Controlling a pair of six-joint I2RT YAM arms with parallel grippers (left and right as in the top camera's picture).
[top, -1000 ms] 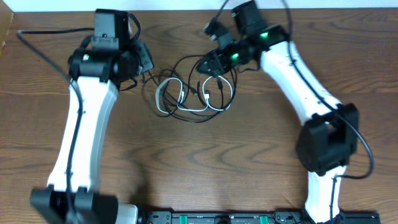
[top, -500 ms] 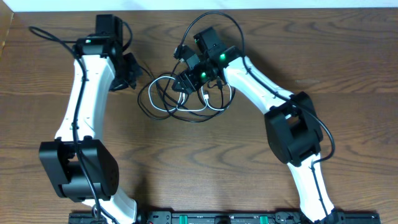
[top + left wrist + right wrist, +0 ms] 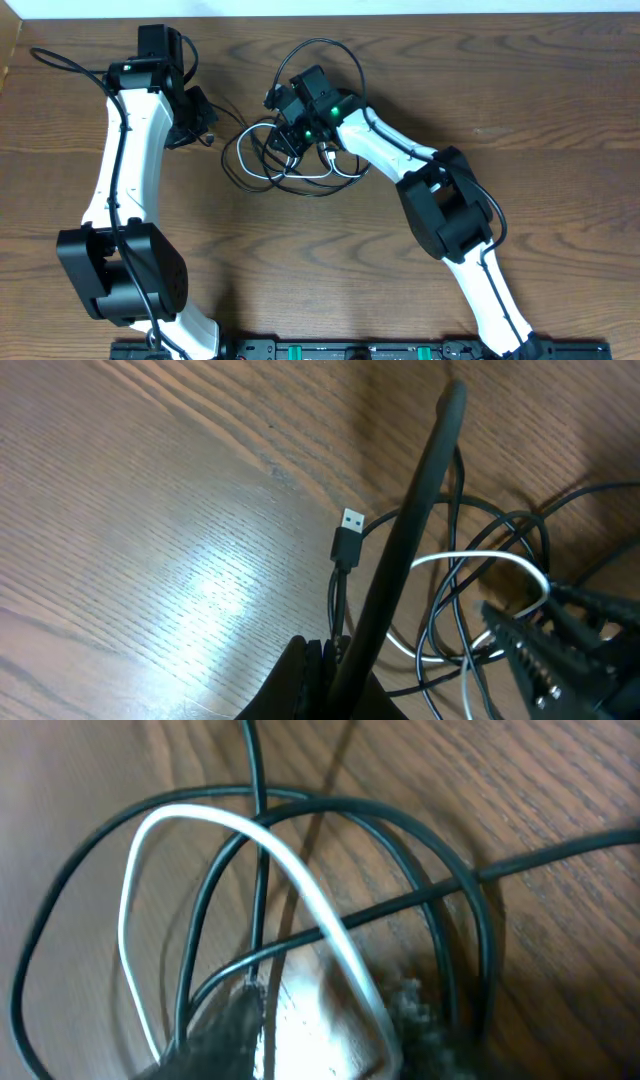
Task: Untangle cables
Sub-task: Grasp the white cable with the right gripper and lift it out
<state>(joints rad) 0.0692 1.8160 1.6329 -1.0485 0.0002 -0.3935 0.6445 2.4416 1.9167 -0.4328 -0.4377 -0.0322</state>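
Loops of black cable (image 3: 250, 760) and white cable (image 3: 300, 890) lie tangled together on the wooden table (image 3: 300, 260), toward its far side and between the two arms. The black one forms several wide, overlapping rings. The shorter white one curves through them and crosses over and under the black strands.

The right claw (image 3: 283, 143) is down in the middle of the tangle. In the right wrist view its two fingertips (image 3: 225, 1030) show as blurred shapes at the bottom edge, set apart. The white cable and at least one black strand run between them. The blur hides whether the fingers press on either cable.

The left claw (image 3: 208, 128) sits just beside the left edge of the tangle. It is clenched, and in the left wrist view a black cable shows as one dark bar rising from its fingertips. A black plug (image 3: 347, 545) with a metal end hangs in the air from the claw, just beside that bar. Its cord leads back toward the fingertips. The cord is pinched there. The right claw shows at the lower right corner of the left wrist view, close to a bend of the white cable.
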